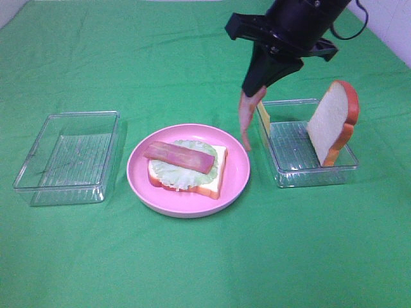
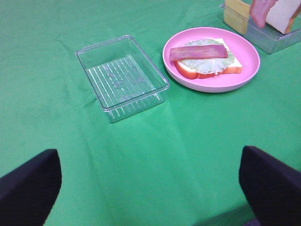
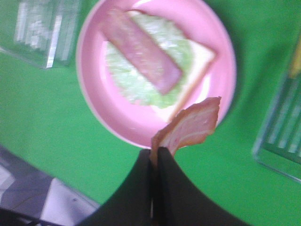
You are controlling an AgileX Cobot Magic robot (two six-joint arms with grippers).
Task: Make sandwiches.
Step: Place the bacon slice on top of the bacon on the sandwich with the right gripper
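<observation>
My right gripper [image 1: 255, 90] has its fingers pressed together on the top end of a bacon strip [image 1: 246, 122]. The strip hangs limp and nearly straight down, in the air between the right rim of the pink plate [image 1: 239, 183] and the left wall of the right tray [image 1: 308, 174]. The right wrist view shows the same pinch [image 3: 154, 153], with the strip [image 3: 190, 126] dangling over the plate's edge. I judge that an end grip makes sense here. It leaves most of the length free, so the strip can be draped flat without the fingers fouling the stack.

The sandwich [image 1: 186, 172] is half built and sits in the middle of the plate. It has one bread slice at the bottom, pale lettuce [image 1: 172, 179] over that, and one bacon piece [image 1: 178, 156] lying slantwise on top. The hanging strip is just right of it and not yet over it, so I would judge the next move to be a short carry to the left before lowering.

In the right tray a second bread slice [image 1: 332, 122] leans upright against the far right corner, and a yellow cheese slice [image 1: 263, 115] stands on edge at the left wall. Standing like that, each offers a thin edge to pinch.

My left gripper [image 2: 149, 160] is spread wide and holds nothing. It is high over the green cloth [image 1: 205, 269], near the left tray [image 1: 38, 173] and well apart from the plate, which keeps it out of the right arm's way.
</observation>
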